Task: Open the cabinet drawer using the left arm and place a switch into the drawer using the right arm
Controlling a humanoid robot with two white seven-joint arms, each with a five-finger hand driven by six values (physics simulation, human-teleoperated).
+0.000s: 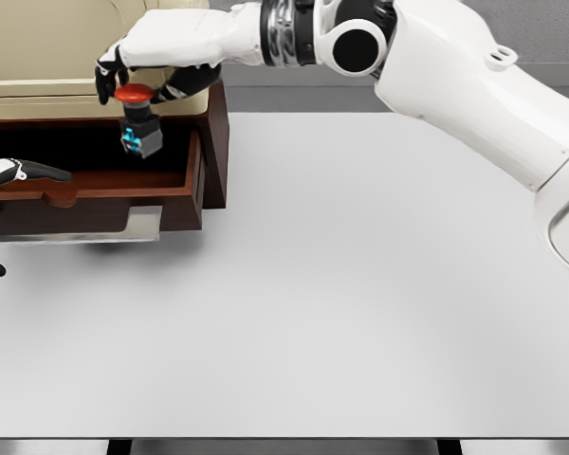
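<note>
The cabinet [85, 47] stands at the table's back left, cream on top with dark brown wood below. Its drawer [123, 185] is pulled out toward me, with a metal handle [123, 227] along its front. The switch [137, 118], with a red mushroom button on a black body and a blue part, hangs tilted over the open drawer. My right hand [133, 81] reaches across from the right and is shut on the red button. My left hand [14, 172] shows at the left edge by the drawer's front rim, its fingers extended.
The white table [379, 284] stretches wide to the right and front of the cabinet. My right arm [436, 76] spans the back of the scene above the table.
</note>
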